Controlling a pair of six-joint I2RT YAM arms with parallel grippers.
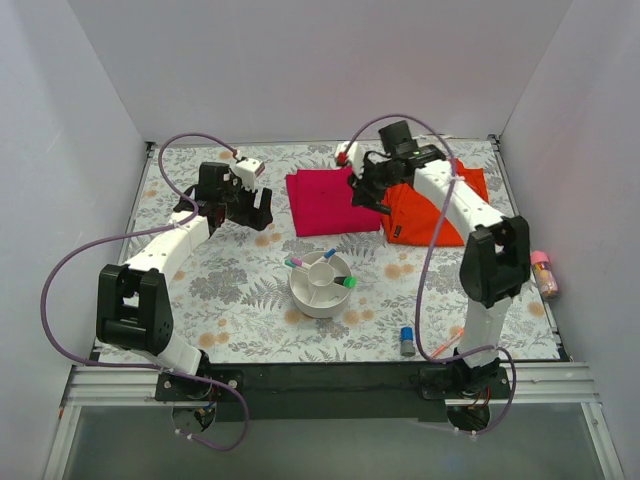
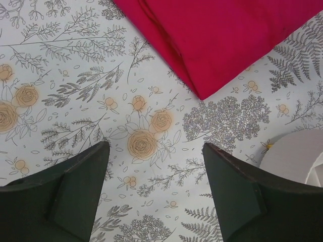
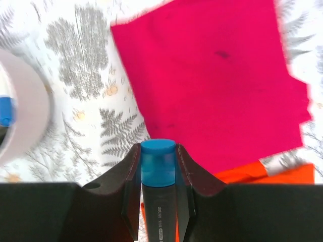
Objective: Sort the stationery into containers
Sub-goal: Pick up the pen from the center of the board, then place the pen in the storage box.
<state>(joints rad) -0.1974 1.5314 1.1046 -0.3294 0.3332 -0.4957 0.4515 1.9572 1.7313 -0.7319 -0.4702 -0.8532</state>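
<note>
While my right pincer is clenched on a short dark marker with a blue cap, it hangs over the folded magenta cloth, whose edge overlaps the folded orange cloth. My left pincer is released, its jaws spread wide above the floral-printed tabletop, near a corner of the magenta cloth. The round white plastic desk organizer sits mid-tabletop, between my two arms and apart from both pincers. In its compartments lie a pink-capped marker, a blue-tipped marker and a green-capped marker. A grey-blue cylinder rests near the front edge, to the organizer's right. A pink tube lies at the far right edge, by the wall.
</note>
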